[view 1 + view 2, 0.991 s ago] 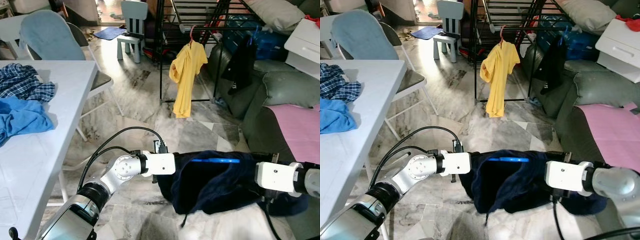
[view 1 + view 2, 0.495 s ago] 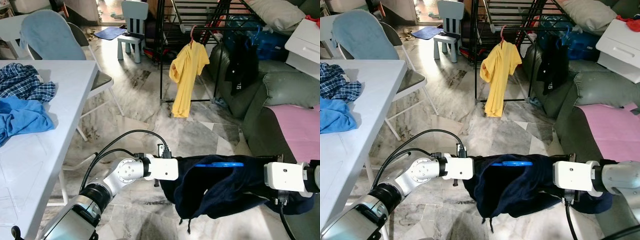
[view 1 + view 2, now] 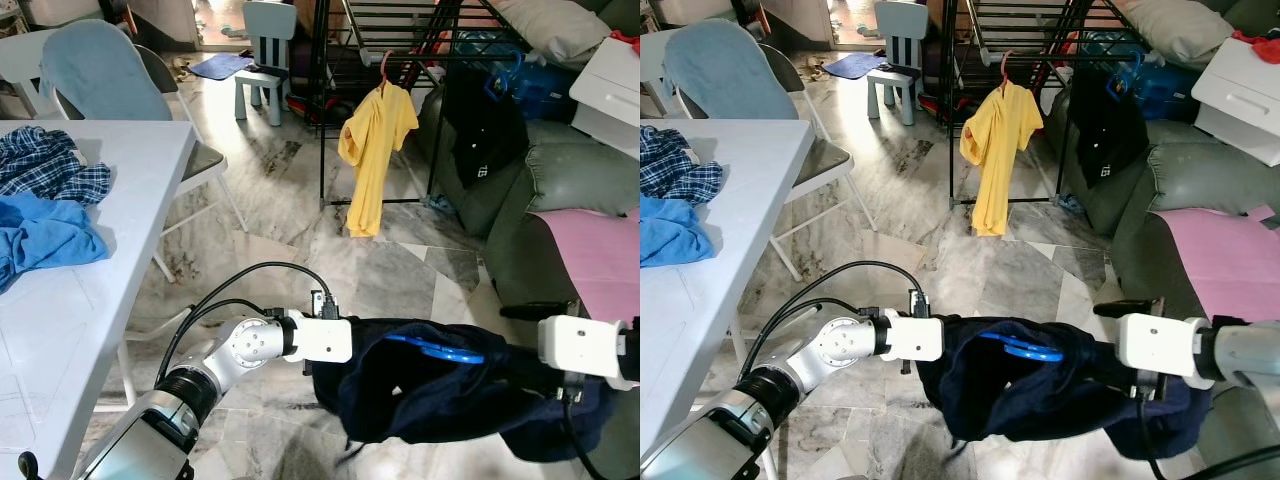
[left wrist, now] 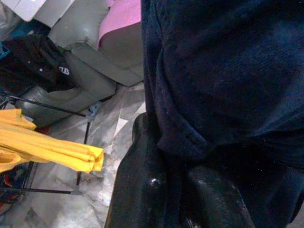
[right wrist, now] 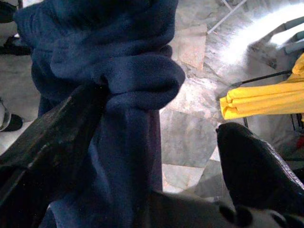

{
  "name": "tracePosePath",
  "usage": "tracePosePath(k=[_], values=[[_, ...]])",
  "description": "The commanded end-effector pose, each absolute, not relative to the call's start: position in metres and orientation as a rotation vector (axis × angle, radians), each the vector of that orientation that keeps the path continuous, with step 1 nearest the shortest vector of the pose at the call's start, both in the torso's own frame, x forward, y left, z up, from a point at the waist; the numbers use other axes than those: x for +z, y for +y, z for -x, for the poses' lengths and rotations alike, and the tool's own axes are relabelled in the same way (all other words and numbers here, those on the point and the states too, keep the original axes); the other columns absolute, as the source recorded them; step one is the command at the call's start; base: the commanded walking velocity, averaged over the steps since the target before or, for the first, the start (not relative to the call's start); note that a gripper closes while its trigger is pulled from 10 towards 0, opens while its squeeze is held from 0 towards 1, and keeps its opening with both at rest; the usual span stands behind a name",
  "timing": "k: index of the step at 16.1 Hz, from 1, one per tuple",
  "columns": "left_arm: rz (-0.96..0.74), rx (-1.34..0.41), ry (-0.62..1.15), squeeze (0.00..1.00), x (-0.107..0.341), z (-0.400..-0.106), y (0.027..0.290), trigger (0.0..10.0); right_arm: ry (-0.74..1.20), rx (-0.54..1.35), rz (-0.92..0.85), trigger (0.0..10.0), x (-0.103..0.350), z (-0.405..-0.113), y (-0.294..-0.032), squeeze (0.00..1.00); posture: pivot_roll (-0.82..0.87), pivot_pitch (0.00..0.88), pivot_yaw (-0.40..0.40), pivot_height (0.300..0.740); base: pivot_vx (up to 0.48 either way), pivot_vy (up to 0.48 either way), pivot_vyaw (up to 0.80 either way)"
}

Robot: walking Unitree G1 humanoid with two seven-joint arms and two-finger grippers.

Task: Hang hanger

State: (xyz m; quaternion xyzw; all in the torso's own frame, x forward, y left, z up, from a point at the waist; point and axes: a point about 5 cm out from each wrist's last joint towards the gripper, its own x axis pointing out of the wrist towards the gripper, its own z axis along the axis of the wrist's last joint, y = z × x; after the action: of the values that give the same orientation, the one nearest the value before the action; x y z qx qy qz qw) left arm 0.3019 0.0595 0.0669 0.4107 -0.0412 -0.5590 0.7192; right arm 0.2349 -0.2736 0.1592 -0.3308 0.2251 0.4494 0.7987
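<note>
Hanger (image 3: pixel 437 349) blue inside navy garment (image 3: pixel 1040 395); left tool (image 4: pixel 178 190) pinching garment.

Navy garment (image 3: pixel 440 400) draped over my fingers is soft, matt, fleecy knit cloth. The blue hanger (image 3: pixel 440 350) inside it looks like smooth glossy plastic. My left gripper (image 4: pixel 175 190) fingers are matt black plastic, slightly scuffed; right gripper (image 5: pixel 142 156) has the same finish. My forearm housings are glossy white plastic with brushed silver metal joints. The floor (image 3: pixel 290 190) is polished marble-look tile, reflective. The table (image 3: pixel 140 160) is smooth matt white.
</note>
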Motion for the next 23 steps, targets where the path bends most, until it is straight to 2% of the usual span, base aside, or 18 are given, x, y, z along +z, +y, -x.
tracePosePath(k=[1,3,4,5,7,23], values=[[-0.909,-1.23,-0.135,0.0,0.074,-0.305,0.055,0.0,0.5,0.975,0.705,10.0,0.161,-0.232,-0.276,0.0,-0.03,0.0,-0.045,0.74,0.0,0.0,0.0],[-0.906,-1.23,-0.137,0.0,0.074,-0.305,0.054,0.0,0.521,1.005,0.661,10.0,0.151,-0.228,-0.272,0.0,-0.03,0.0,-0.045,0.74,0.0,0.0,0.0],[-0.906,-1.229,-0.136,0.0,0.074,-0.305,0.054,0.0,0.548,1.018,0.622,6.3,0.143,-0.224,-0.272,0.0,-0.03,0.0,-0.046,0.74,0.0,0.0,0.0],[-0.906,-1.229,-0.136,0.0,0.074,-0.305,0.054,0.0,0.564,1.025,0.604,4.8,0.139,-0.221,-0.273,0.0,-0.03,0.0,-0.046,0.74,0.0,0.0,0.0],[-0.905,-1.227,-0.135,0.0,0.074,-0.305,0.055,0.0,0.587,1.022,0.594,0.0,0.131,-0.218,-0.275,0.0,-0.02,0.0,-0.048,0.74,0.0,0.0,0.0],[-0.914,-1.222,-0.124,0.0,0.073,-0.305,0.058,0.0,0.599,1.02,0.619,0.0,0.124,-0.217,-0.277,0.0,-0.02,0.0,-0.051,0.74,0.0,0.0,0.0]])
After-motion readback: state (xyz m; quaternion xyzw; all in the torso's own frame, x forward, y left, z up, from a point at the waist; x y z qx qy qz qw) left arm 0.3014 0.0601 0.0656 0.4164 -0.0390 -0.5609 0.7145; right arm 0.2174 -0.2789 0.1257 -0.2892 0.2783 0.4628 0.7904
